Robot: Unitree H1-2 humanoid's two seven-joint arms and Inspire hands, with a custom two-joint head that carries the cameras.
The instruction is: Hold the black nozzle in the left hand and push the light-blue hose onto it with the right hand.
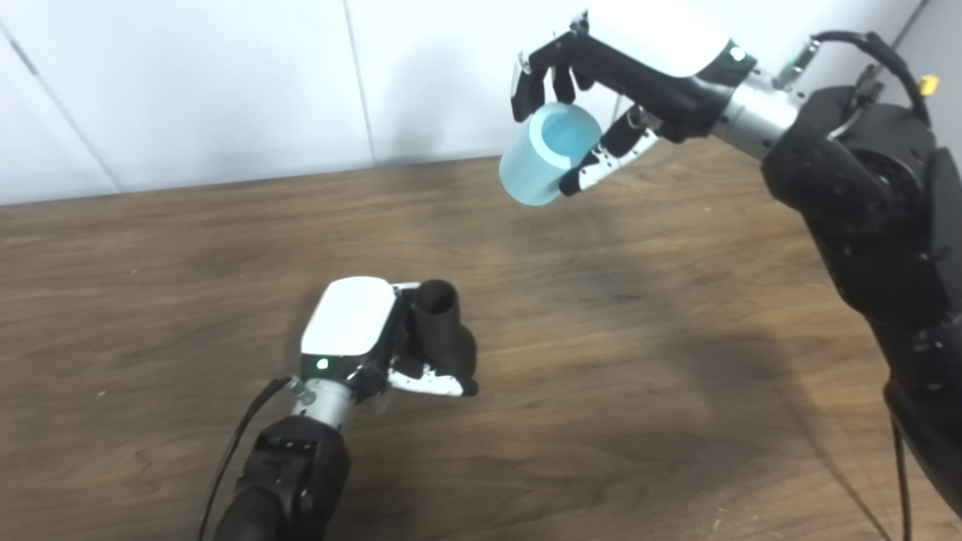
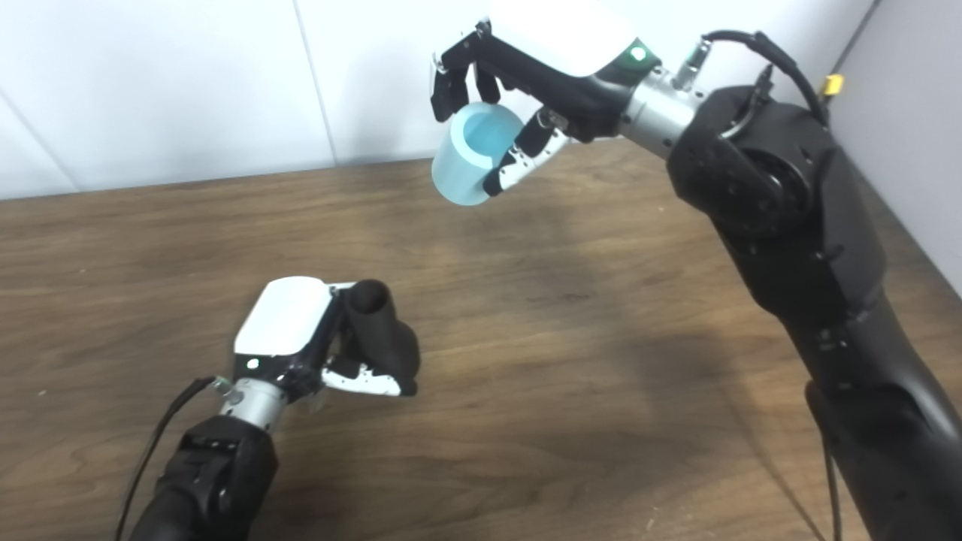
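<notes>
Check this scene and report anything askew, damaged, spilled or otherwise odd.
Nothing stands out. The left hand grips the black nozzle over the wooden table, open end up. The right hand holds the light-blue hose in the air, well apart from the nozzle. No spill or damage shows.

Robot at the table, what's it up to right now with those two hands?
It is getting ready to fit two parts together. The left hand is shut on the black nozzle, holding it low over the wooden table with its open end pointing up. The right hand is shut on the light-blue hose, raised well above and to the right of the nozzle. The two parts are clearly apart, so the push has not begun.
</notes>
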